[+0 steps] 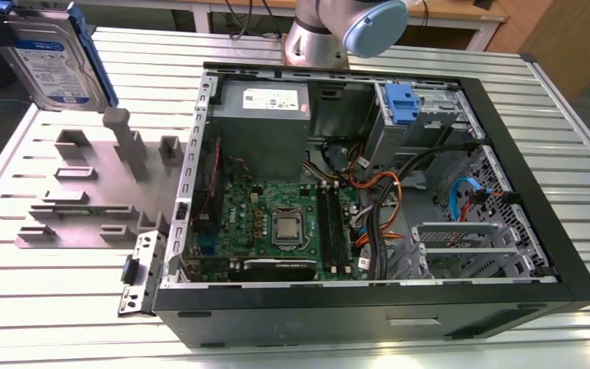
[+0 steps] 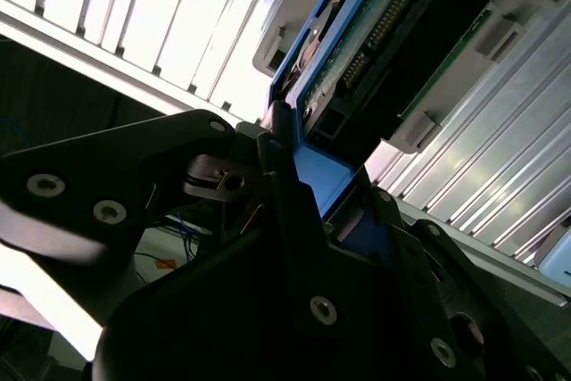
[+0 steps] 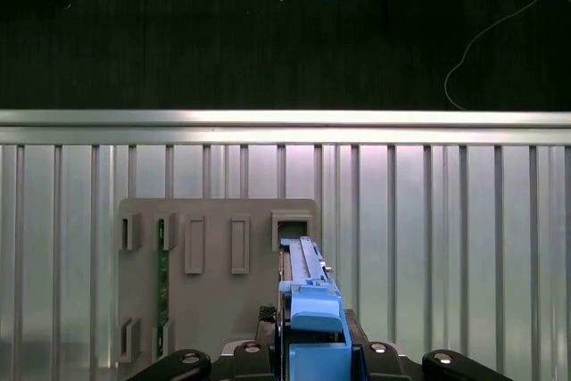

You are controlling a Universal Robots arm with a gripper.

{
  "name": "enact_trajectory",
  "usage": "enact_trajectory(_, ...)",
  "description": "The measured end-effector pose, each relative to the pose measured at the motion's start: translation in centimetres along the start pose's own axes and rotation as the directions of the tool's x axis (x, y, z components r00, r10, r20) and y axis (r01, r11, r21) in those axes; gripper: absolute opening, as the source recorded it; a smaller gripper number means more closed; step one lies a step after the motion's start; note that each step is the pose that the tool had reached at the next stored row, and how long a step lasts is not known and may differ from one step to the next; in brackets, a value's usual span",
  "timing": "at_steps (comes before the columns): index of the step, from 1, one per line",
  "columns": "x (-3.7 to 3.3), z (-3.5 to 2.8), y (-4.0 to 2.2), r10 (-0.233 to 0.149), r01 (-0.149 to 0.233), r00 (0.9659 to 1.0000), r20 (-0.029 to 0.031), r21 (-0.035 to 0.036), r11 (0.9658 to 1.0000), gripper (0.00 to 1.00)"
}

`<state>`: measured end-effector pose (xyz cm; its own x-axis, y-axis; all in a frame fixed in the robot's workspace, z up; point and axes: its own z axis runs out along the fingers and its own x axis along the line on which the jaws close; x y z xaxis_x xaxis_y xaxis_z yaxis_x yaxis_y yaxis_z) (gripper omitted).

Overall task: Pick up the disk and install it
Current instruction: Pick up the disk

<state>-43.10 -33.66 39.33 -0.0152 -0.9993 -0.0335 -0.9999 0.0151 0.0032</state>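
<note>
The disk (image 1: 54, 65) is a silver drive with a white-and-blue label in a blue carrier bracket. It hangs upright at the far corner on the exterior view's left, above the grey slotted holder block (image 1: 90, 192). My gripper (image 3: 308, 350) is shut on the blue bracket's edge (image 3: 308, 305), with dark fingers (image 2: 277, 185) on either side of it. In the second wrist view the disk's (image 2: 375, 33) connector side faces the camera. In the first wrist view the disk sits over the holder block (image 3: 214, 256), close to one of its slots.
An open computer case (image 1: 541, 231) fills the middle and the exterior view's right, with a blue caddy (image 1: 402, 104) in its drive bay at the back. The arm's base (image 1: 321, 34) stands behind the case. A green module (image 3: 163, 283) sits in a holder slot. The ribbed table's edge (image 3: 285, 118) lies just beyond the holder.
</note>
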Motion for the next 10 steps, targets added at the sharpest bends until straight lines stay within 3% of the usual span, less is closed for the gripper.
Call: enact_trajectory(10,-0.01,-0.3,0.0,0.0,0.0,1.0,0.0,0.0,1.0,0.37)
